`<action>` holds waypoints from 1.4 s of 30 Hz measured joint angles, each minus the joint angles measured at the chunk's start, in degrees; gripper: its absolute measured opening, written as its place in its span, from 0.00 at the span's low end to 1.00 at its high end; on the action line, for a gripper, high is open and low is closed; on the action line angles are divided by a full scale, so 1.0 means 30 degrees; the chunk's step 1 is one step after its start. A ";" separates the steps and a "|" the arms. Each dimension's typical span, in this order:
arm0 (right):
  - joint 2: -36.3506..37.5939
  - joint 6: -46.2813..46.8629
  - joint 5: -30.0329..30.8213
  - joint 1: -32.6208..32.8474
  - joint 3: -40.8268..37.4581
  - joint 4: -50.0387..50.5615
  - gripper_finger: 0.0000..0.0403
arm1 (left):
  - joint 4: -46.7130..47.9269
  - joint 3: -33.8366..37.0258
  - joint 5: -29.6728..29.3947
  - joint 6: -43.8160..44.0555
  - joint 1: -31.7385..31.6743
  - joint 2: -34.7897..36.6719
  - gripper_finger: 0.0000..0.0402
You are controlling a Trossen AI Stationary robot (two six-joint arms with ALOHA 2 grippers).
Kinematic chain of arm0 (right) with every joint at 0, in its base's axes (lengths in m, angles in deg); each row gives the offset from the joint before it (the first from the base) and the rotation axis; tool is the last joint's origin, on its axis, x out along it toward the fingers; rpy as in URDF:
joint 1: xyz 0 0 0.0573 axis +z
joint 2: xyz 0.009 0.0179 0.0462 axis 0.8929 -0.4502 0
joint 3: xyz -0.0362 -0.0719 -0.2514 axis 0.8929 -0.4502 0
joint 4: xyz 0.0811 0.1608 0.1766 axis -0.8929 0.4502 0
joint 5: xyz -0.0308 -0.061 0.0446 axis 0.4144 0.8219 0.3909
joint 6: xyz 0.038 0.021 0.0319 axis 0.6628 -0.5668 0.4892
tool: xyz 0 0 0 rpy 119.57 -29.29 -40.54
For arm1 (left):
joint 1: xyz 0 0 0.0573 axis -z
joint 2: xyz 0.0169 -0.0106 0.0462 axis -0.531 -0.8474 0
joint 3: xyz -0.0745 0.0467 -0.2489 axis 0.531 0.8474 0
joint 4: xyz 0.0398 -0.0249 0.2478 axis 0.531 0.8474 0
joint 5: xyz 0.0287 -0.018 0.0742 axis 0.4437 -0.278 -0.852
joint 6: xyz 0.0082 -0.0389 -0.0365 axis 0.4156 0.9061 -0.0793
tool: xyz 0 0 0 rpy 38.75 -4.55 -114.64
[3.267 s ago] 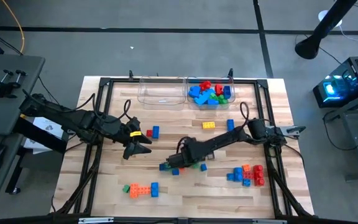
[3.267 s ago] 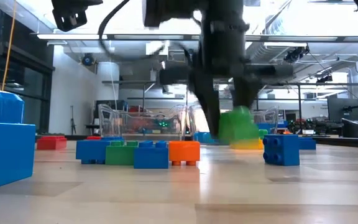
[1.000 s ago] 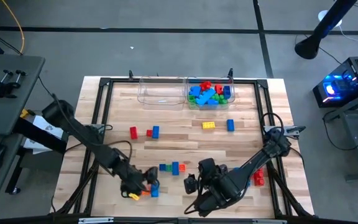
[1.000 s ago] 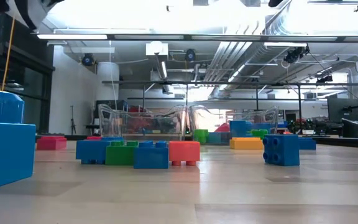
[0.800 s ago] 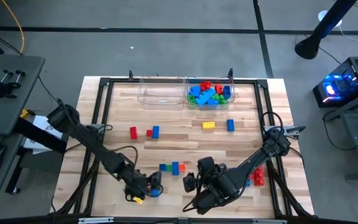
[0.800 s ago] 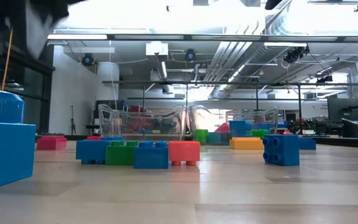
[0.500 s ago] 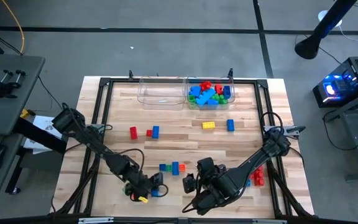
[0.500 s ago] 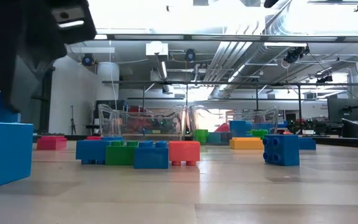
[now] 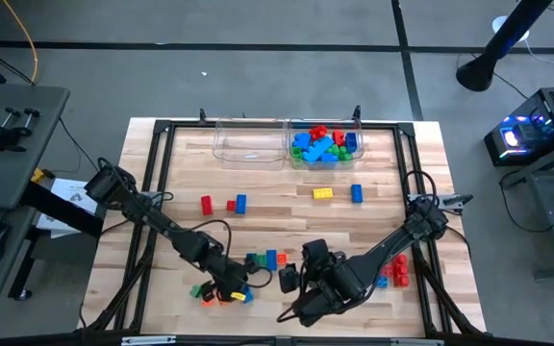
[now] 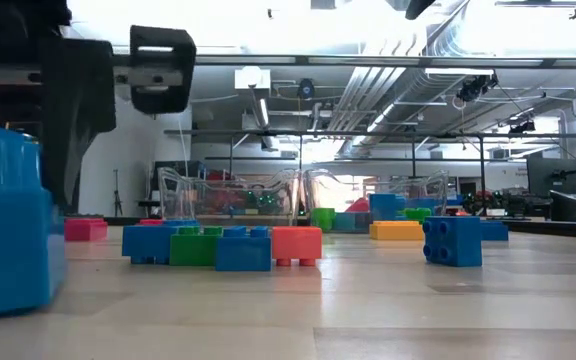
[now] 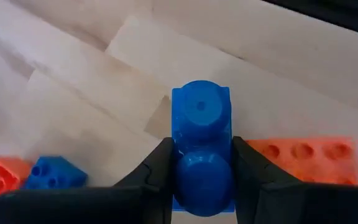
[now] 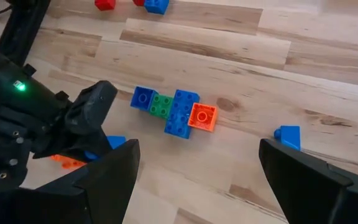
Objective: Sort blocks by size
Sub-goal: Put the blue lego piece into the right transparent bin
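Wooden table (image 9: 287,216), left gripper (image 11: 201,163) clamped on blue brick (image 11: 201,149), right gripper (image 12: 197,180) wide.

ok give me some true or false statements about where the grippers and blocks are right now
1. The left gripper is closed on a blue block. True.
2. The right gripper holds a block. False: its fingers stand wide apart and empty, above the table.
3. Both clear bins hold blocks. False: the right bin holds blocks, while the left bin looks empty.
4. An orange brick lies beside the blue block. True.
5. A yellow block lies on the table near the bins. True.
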 joint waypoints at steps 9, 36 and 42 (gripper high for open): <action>0.0000 0.0668 0.1706 -0.0223 0.0556 0.0092 0.81 | 0.2688 0.0077 -0.1232 0.0601 -0.2161 0.4677 0.20; 0.3632 -1.3255 0.6031 -0.8513 0.3978 0.3986 0.81 | -0.3432 -0.5566 -0.0205 1.1672 -1.6424 0.0392 0.20; 0.5360 -2.1594 0.4189 -1.2151 0.3985 0.3082 0.81 | -0.0345 -0.9870 -0.0682 1.1999 -1.7225 -0.3619 0.20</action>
